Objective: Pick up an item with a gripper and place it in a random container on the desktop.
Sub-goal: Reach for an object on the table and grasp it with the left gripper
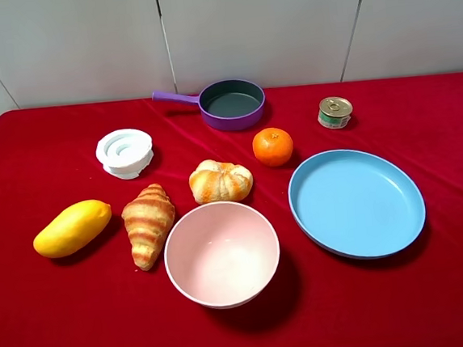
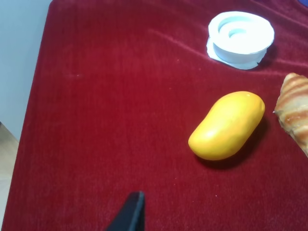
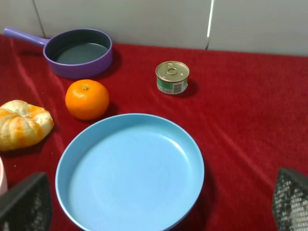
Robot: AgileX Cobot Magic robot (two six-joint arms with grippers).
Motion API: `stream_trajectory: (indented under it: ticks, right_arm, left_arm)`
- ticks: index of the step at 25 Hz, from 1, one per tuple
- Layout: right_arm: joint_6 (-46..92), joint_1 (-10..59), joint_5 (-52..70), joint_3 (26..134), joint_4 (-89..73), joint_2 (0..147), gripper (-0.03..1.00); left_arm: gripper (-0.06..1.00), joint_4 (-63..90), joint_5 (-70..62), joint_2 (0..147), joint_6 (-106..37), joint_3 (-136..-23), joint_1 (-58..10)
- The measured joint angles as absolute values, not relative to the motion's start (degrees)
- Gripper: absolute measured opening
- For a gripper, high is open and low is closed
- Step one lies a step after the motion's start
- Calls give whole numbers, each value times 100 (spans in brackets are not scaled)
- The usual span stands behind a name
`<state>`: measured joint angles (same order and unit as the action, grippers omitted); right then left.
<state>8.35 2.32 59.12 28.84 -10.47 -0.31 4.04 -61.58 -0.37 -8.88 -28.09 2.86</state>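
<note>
The golden-brown croissant lies on the red cloth between the yellow mango and the pink bowl. Its end shows at the edge of the left wrist view. The purple pan stands empty at the back, handle pointing left; it also shows in the right wrist view. Neither arm shows in the exterior high view. Of my left gripper only one dark finger shows, well short of the mango. My right gripper is open and empty over the near side of the blue plate.
A knotted bread roll, an orange, a small tin can and a white round lid sit on the cloth. The wide blue plate is at the right. A white wall stands behind the table.
</note>
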Motion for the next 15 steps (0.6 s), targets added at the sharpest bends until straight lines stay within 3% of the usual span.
stream_trajectory:
  ticks: [15]
  right_arm:
    - [835, 232, 5912, 2884, -1047, -31, 69]
  left_arm:
    - [98, 409, -6153, -37, -888, -2785, 286]
